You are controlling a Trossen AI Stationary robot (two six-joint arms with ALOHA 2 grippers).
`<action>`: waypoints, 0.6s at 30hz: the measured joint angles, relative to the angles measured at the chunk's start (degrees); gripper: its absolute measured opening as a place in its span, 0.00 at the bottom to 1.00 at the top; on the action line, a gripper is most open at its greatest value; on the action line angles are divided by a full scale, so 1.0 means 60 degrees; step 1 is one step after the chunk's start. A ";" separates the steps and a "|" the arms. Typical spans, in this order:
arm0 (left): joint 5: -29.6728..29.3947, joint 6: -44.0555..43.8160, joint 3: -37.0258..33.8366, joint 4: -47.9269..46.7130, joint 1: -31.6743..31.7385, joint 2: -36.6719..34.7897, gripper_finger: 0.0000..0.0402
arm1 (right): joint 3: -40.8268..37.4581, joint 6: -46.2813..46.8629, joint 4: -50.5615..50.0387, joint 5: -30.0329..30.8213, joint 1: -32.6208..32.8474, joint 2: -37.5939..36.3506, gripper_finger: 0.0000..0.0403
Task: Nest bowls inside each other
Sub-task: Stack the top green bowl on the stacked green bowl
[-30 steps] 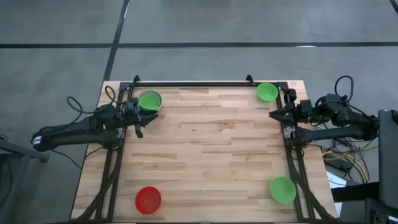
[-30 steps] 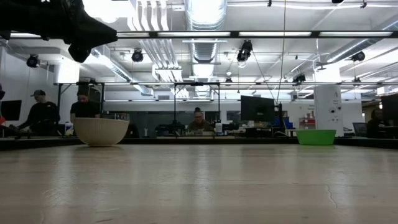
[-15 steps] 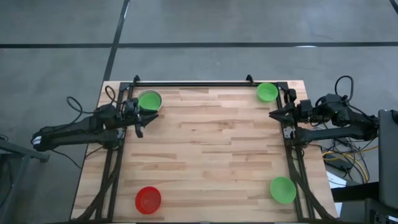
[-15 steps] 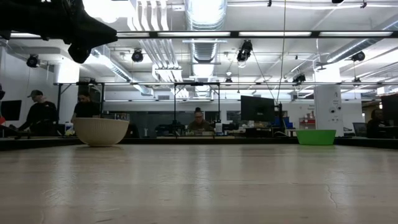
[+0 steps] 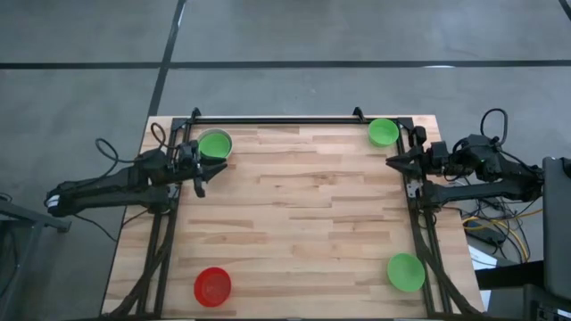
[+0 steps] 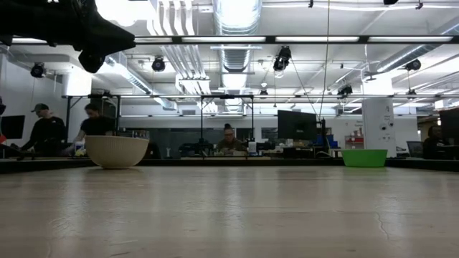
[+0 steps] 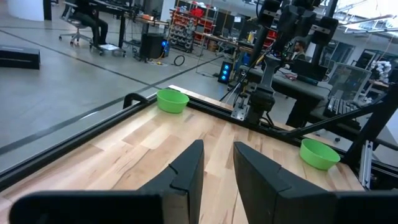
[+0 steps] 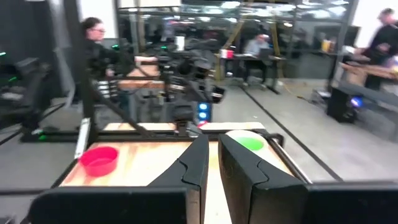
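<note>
A green bowl sits inside a whitish-grey bowl (image 5: 214,144) at the table's far left; the pair also shows in the low view (image 6: 116,151) and right wrist view (image 8: 249,142). A second green bowl (image 5: 384,132) stands at the far right and a third (image 5: 406,272) at the near right. A red bowl (image 5: 212,285) stands at the near left. My left gripper (image 5: 198,175) hovers just nearer than the whitish-grey bowl, open (image 7: 217,168), with nothing between its fingers. My right gripper (image 5: 391,163) hangs at the right edge, its fingers a narrow gap apart (image 8: 213,163), holding nothing.
A black metal frame (image 5: 277,119) runs along the table's far edge and down both sides. The bare wooden tabletop (image 5: 303,214) lies between the bowls. People sit at desks in the room beyond the far edge (image 6: 229,140).
</note>
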 joint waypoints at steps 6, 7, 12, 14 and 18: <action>0.0000 -0.0004 0.0000 0.0000 0.0000 0.0000 0.23 | 0.0000 0.0582 -0.0083 0.1352 -0.0007 0.0003 0.08; 0.0000 -0.0004 0.0000 0.0000 0.0000 0.0000 0.23 | 0.0000 0.0641 -0.0101 0.1541 -0.0005 0.0013 0.08; 0.0000 -0.0004 0.0000 0.0000 0.0000 0.0004 0.23 | 0.0000 0.1211 -0.0256 0.2303 -0.0007 0.0124 0.08; 0.0000 -0.0004 0.0000 0.0002 0.0000 0.0004 0.23 | 0.0000 0.1474 -0.0329 0.2450 -0.0004 0.0250 0.08; 0.0000 -0.0007 0.0000 0.0000 0.0000 0.0004 0.23 | 0.0000 0.2193 -0.0929 0.3026 -0.0021 0.0481 0.08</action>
